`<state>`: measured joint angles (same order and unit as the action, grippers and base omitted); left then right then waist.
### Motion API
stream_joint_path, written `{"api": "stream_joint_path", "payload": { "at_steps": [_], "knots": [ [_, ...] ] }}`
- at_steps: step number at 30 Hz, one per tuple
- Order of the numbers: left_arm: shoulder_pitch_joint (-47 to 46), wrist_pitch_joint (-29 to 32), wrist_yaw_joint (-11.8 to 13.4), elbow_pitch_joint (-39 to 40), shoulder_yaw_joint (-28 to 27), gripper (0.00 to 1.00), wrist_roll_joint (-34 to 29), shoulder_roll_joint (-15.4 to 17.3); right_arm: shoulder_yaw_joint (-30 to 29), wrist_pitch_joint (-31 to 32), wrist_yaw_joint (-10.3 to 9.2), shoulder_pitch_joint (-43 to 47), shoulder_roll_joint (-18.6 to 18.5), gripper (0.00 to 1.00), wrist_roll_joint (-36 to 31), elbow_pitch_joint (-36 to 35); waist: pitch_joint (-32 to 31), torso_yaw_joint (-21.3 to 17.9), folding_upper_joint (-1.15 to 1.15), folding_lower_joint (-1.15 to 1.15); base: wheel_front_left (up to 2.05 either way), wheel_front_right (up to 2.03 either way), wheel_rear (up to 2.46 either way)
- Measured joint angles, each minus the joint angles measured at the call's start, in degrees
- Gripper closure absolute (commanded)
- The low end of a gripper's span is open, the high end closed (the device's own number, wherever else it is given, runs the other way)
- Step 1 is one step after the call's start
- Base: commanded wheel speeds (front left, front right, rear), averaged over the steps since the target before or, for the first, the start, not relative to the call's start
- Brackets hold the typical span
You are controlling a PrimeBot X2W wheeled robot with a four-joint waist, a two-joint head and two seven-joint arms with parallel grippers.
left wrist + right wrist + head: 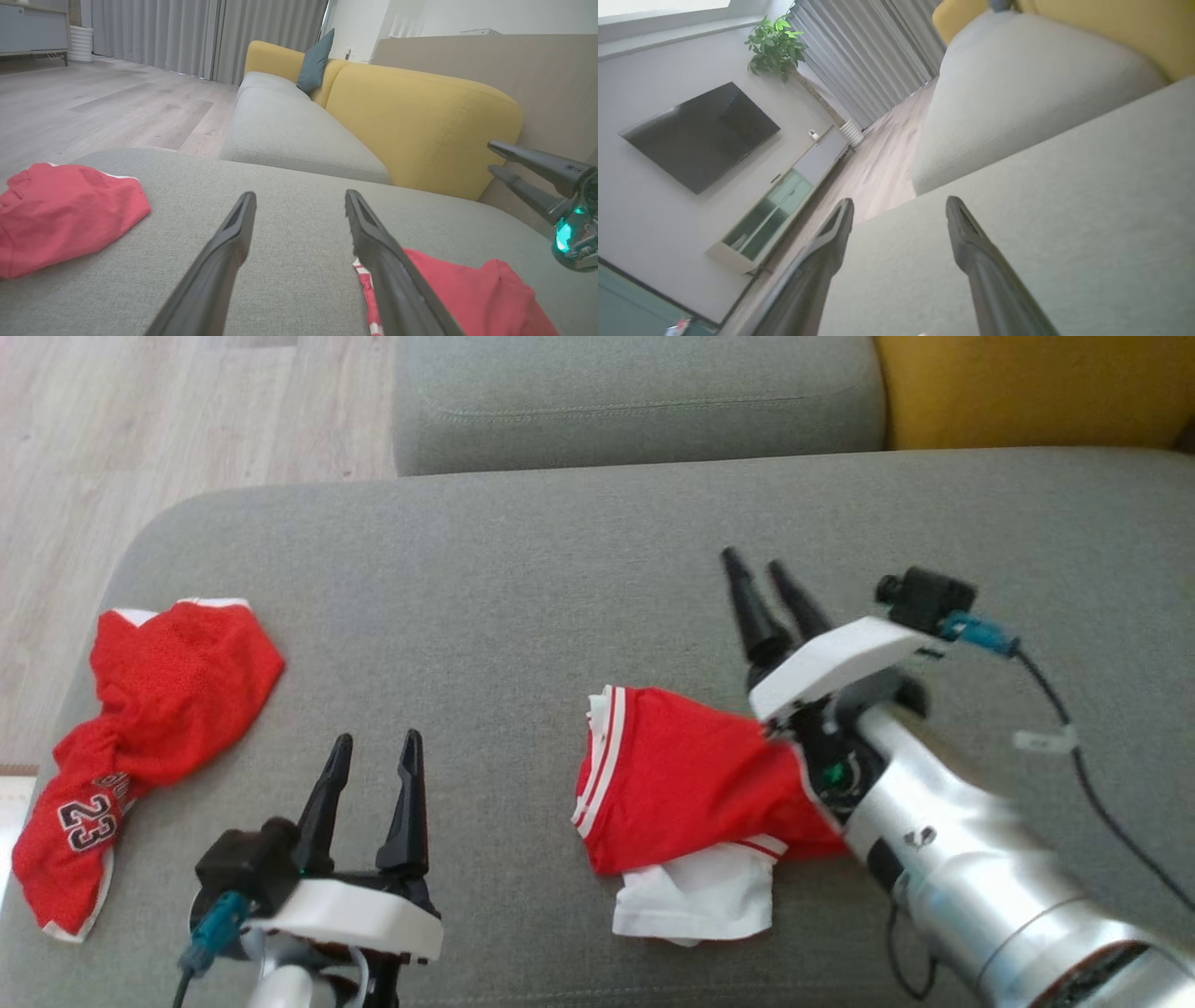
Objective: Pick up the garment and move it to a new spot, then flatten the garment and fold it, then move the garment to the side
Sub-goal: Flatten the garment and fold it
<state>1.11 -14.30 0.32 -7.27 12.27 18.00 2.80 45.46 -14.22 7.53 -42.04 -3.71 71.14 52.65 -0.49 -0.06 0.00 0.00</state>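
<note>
Left hand (378, 737) near jersey (177, 663) numbered 23.

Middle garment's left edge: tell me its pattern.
The edge has red and white stripes; clearest in head view.

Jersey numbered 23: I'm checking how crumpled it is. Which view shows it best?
Head view: the whole jersey lies twisted by the couch edge. The left wrist view catches just part of it.

Matt grey woven cushion (560, 569), red mesh jersey (168, 681), smooth red cloth shorts (672, 775)
</note>
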Motion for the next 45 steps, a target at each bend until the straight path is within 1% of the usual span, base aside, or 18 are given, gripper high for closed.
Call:
{"api": "stream_joint_path", "payload": {
  "at_steps": [2,4,6,7,10,13,15,17,18,19,22,25,30,35,38,39,40,45],
  "knots": [
    [0.01,0.0,0.2,0.54,0.0,0.0,0.16,0.0,-4.32,0.0,0.0,-0.61,0.03,0.0,-7.59,2.46,-0.14,-0.38,0.0,0.0,0.0,0.0,0.0],
    [0.0,0.0,0.46,1.59,-0.12,0.0,0.88,0.0,-9.42,0.0,0.0,-0.74,-0.01,0.0,-17.48,4.57,-0.16,-0.82,0.0,0.0,0.0,0.0,0.0],
    [-0.02,0.0,0.69,2.64,-0.19,0.0,1.32,0.0,-15.4,0.0,0.0,-0.42,-0.34,0.0,-26.43,4.47,-0.1,-1.24,0.0,0.0,0.0,0.0,0.0],
    [-0.02,0.0,0.7,3.31,-0.23,0.0,1.4,0.0,-18.4,0.0,0.0,0.1,-0.83,0.0,-31.15,3.28,-0.04,-1.44,0.0,0.0,0.0,0.0,0.0],
    [-0.03,0.0,1.18,5.02,-0.6,0.0,1.42,0.0,-28.13,-0.15,0.0,4.7,-1.93,0.0,-45.52,-3.93,0.13,-2.03,0.0,0.0,0.0,0.0,0.0],
    [-0.04,0.0,1.19,6.3,-1.26,0.0,1.83,0.0,-36.72,-0.16,0.0,14.16,-1.59,0.0,-58.09,-12.89,0.34,-2.47,0.0,0.0,0.0,0.0,0.0],
    [-0.04,0.0,1.18,7.25,-1.82,0.0,1.83,0.0,-41.46,-0.15,0.0,21.37,-0.45,0.0,-63.19,-18.71,0.49,-2.65,0.0,0.0,0.0,0.0,0.0],
    [-0.03,0.0,1.11,7.9,-1.96,0.0,1.82,0.0,-44.29,-0.15,0.0,27.67,0.15,0.0,-67.25,-24.31,0.65,-2.8,0.0,0.0,0.0,0.0,0.0],
    [-0.03,0.0,0.91,8.49,-2.02,0.0,1.81,0.0,-44.81,-0.15,0.0,32.11,0.22,0.0,-67.73,-29.19,0.78,-2.93,0.0,0.0,0.0,0.0,0.0],
    [-0.01,0.0,0.67,8.84,-2.13,0.0,1.79,0.0,-44.85,-0.15,0.0,33.72,0.34,0.0,-67.4,-31.5,0.85,-3.04,0.0,0.0,0.0,0.0,0.0],
    [0.03,0.0,0.13,9.42,-2.32,0.0,1.07,0.0,-44.88,-0.16,0.0,36.9,0.94,0.0,-66.82,-37.41,1.13,-3.4,0.0,0.0,0.0,0.0,0.0],
    [0.38,0.0,-0.41,9.49,-2.8,0.0,0.29,-0.01,-44.9,-0.16,0.0,39.4,1.02,0.0,-66.25,-41.31,1.34,-3.71,0.0,0.0,0.0,0.0,0.0],
    [2.14,0.0,-0.98,9.45,-3.7,0.0,0.16,0.0,-45.09,-0.16,0.0,42.59,1.03,0.0,-65.23,-43.43,1.54,-4.03,0.0,0.0,0.0,0.0,0.0],
    [2.14,0.0,-1.35,9.44,-3.7,0.0,0.15,0.0,-45.01,-0.16,0.0,42.76,1.04,0.0,-65.1,-44.26,1.69,-3.71,0.0,0.0,0.0,0.0,0.0],
    [2.1,0.0,-1.42,9.44,-3.66,0.0,0.15,0.0,-43.99,-0.16,0.0,42.75,1.04,0.0,-65.04,-44.63,1.85,-3.2,0.0,0.0,0.0,0.0,0.0],
    [2.08,0.0,-1.43,9.43,-3.64,0.0,0.15,0.0,-43.43,-0.16,0.0,42.75,1.04,0.67,-64.58,-44.66,1.94,-2.98,0.0,0.0,0.0,0.0,0.0],
    [2.06,0.0,-1.62,9.43,-3.61,0.0,0.15,0.0,-42.74,-0.16,0.0,42.74,1.04,1.0,-64.4,-44.67,2.06,-2.76,0.0,0.0,0.0,0.0,0.0],
    [2.02,0.0,-1.94,9.26,-3.14,0.0,0.14,0.0,-37.42,-0.16,0.0,42.44,1.04,1.0,-64.7,-43.99,2.68,-1.37,0.0,0.0,0.0,0.0,0.0]
  ]
}}
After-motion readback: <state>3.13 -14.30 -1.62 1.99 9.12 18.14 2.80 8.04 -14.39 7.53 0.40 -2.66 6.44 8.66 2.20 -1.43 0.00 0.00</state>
